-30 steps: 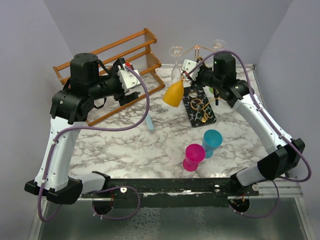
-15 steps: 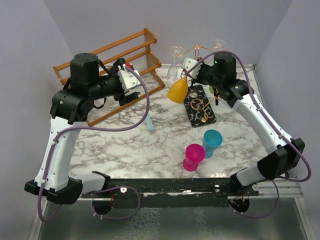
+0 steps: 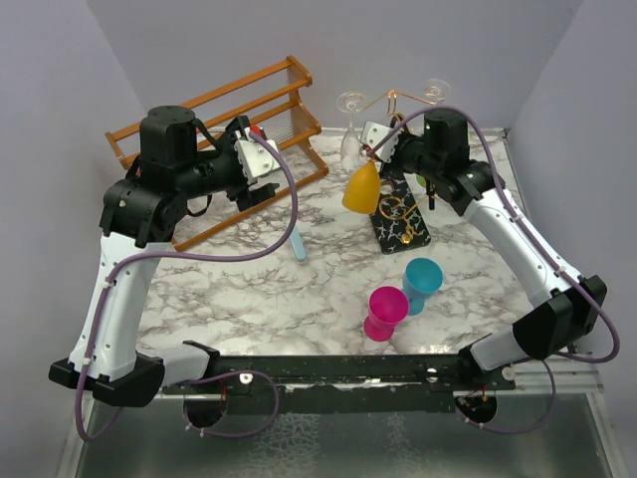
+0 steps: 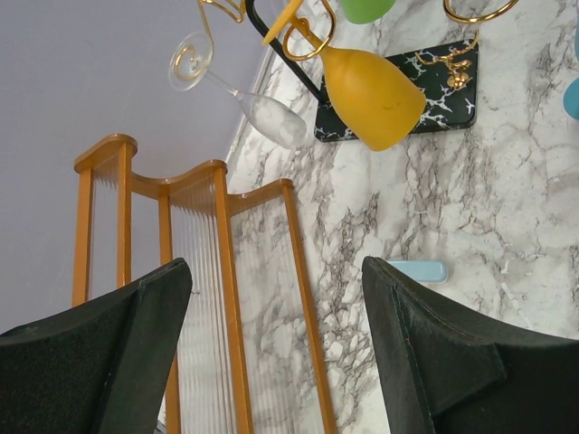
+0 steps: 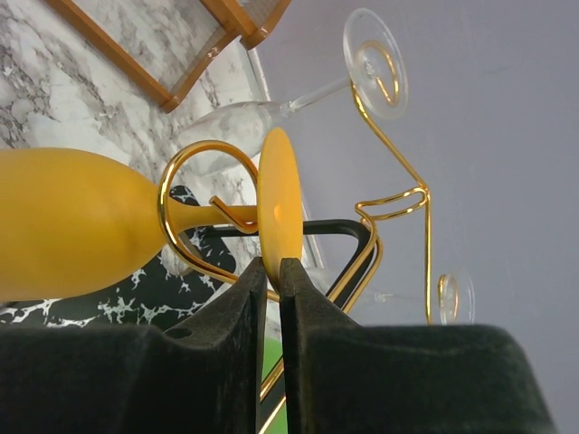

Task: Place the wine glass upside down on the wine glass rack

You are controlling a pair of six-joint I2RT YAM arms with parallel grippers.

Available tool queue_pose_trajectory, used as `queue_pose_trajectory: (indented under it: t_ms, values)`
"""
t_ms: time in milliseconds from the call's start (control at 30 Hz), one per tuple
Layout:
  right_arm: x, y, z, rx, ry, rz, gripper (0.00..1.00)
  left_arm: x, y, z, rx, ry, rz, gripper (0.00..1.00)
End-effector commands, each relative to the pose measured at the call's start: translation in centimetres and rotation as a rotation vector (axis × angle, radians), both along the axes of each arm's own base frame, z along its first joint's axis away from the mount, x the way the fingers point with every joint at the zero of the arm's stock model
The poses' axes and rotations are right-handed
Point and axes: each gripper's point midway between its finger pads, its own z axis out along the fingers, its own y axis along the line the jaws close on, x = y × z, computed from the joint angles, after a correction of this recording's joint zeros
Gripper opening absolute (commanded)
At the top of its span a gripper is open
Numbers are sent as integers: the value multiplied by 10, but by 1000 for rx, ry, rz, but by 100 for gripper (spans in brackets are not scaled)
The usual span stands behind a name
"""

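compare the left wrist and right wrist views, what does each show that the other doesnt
Only the left wrist: the left gripper, open, and a pale blue object lying on the marble table. Only the right wrist: the right gripper shut on the foot of the yellow wine glass. Both: that glass in a loop of the wine glass rack, a clear glass beside it, and the wooden rack.

a robot lab cell: bare grey walls (image 3: 199, 40) close around a marble-print table (image 3: 249, 299)
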Motion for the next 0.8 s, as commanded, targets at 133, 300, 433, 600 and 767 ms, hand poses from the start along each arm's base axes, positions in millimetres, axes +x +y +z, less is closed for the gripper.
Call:
queue_pose_trajectory:
  t_ms: [133, 300, 433, 600, 767]
  values:
    - [-16, -4, -2, -21, 8, 19, 15, -5, -3, 1, -6, 0, -38, 79]
    - [-18, -5, -5, -23, 13, 18, 18, -5, -3, 0, -5, 2, -38, 79]
    - [-20, -8, -4, -26, 10, 9, 20, -5, -3, -2, -4, 5, -39, 79]
    - [-23, -12, -5, -33, 8, -4, 23, -3, -4, -7, 0, 14, -40, 79]
    - [-27, -18, -9, -41, 15, -21, 29, -1, -9, -10, -25, 41, -48, 79]
